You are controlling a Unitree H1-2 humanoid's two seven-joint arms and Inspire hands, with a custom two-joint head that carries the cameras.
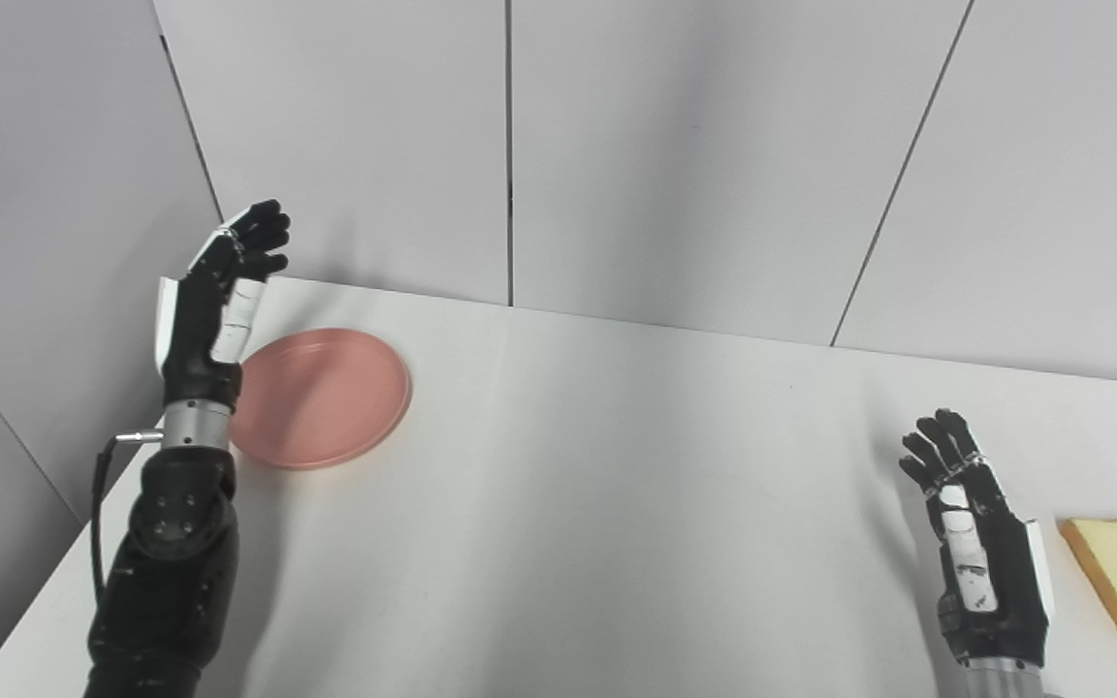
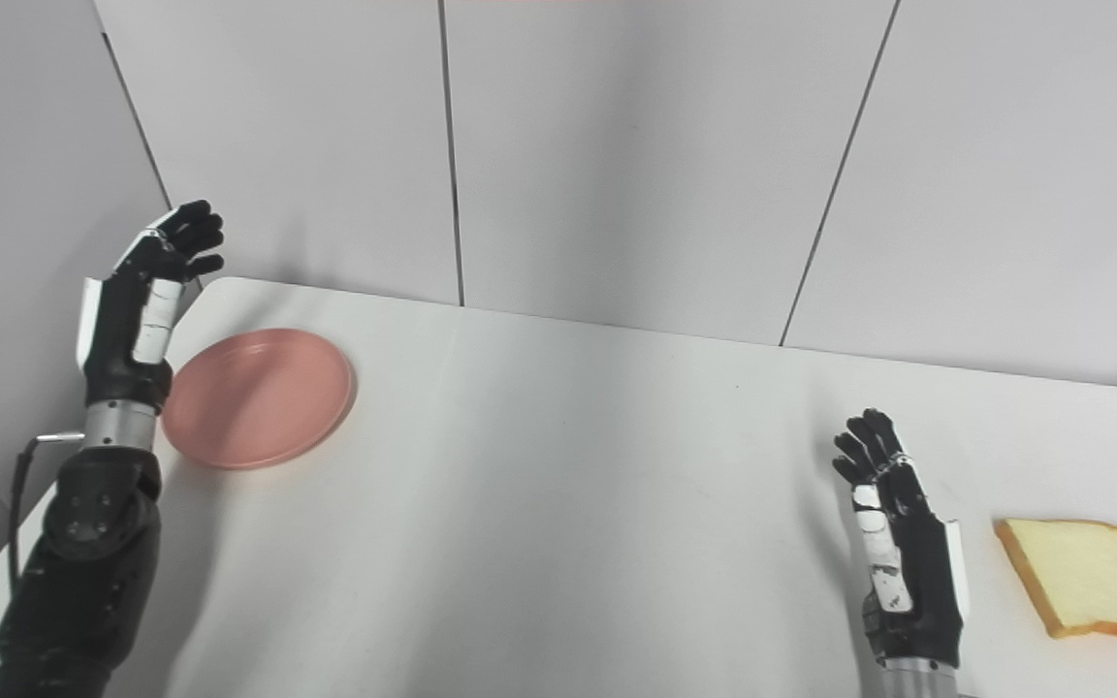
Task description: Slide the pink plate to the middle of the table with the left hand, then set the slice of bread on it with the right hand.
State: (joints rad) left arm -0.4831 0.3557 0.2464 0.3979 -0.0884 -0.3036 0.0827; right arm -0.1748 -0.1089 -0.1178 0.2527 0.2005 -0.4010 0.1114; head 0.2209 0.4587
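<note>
White table (image 1: 617, 485) shows nothing done yet: the pink plate (image 1: 321, 396) sits far left beside the raised, open-fingered, empty left hand (image 1: 214, 305), while the bread slice (image 2: 1087, 574) lies far right by the open right hand (image 2: 903, 562).

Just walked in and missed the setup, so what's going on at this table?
A humanoid robot is at a white table with both hands raised and open, holding nothing. Its left hand is beside the pink plate, at the plate's left edge near the table's left side. Its right hand is just left of the slice of bread, which lies flat. The table's middle is bare.
</note>
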